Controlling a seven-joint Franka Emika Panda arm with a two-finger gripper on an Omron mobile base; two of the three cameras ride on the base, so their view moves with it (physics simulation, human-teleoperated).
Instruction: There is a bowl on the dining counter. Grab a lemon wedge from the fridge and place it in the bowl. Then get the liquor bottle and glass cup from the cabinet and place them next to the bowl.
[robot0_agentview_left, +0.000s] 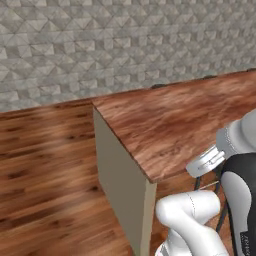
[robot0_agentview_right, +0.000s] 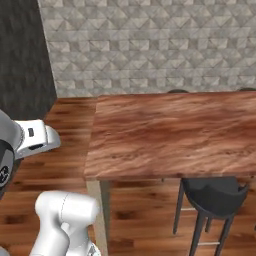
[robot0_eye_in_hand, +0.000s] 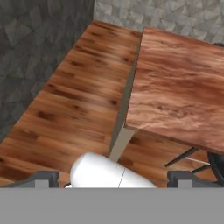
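Nearest the base, the tool (robot0_eye_in_hand: 112, 175) is seen in the hand view with its two dark finger tips (robot0_eye_in_hand: 43, 178) set wide apart at the bottom corners, and nothing is held between them. It hangs above the wooden floor (robot0_eye_in_hand: 65, 105), off the desk's near corner.

Just beyond, the desk (robot0_agentview_right: 170, 135) presents a bare brown wood top on a pale side panel (robot0_agentview_left: 120, 185). A dark stool (robot0_agentview_right: 212, 197) is tucked under its near edge in the right base view, and the tops of further stools are just made out along the far edge. Behind, a grey tiled wall (robot0_agentview_right: 150, 45) closes the scene, with a darker wall (robot0_agentview_right: 22, 55) to one side.

As for risks, it is judged that a drive along the desk could bring the base or the arm's elbow against the near corner or the stool, since both lie close to the robot. A wrong heading could also cost time, because neither the fridge nor the cabinet can be located from here.

No container is visible on the stretch of desk shown. The bowl cannot be placed, and the lemon wedge, liquor bottle and glass cup are presumably yet to be fetched from their storage.
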